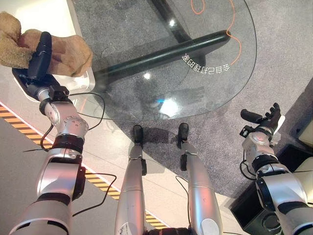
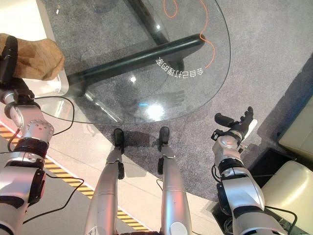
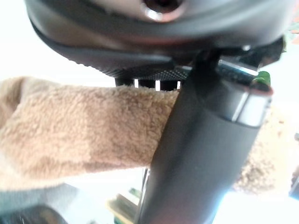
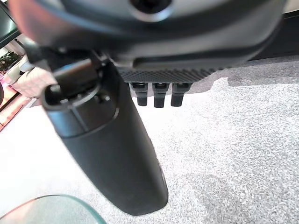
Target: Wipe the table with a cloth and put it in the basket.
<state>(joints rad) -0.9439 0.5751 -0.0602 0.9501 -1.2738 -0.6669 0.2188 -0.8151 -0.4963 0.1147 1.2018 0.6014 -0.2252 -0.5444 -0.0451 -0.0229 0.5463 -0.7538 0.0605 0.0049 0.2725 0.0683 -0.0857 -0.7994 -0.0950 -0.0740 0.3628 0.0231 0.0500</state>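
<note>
Gripping a tan cloth (image 1: pixel 63 51), the left hand (image 1: pixel 39 54) hung beyond the glass table's (image 1: pixel 215 93) left edge. The right hand (image 1: pixel 264 120) rested with relaxed, empty fingers off the table's right side.

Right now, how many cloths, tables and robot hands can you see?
Cloth: 1, tan, held in the left hand
Glass table: 1
Hands: 2, the right hand open beside the table
Total: 4
</note>
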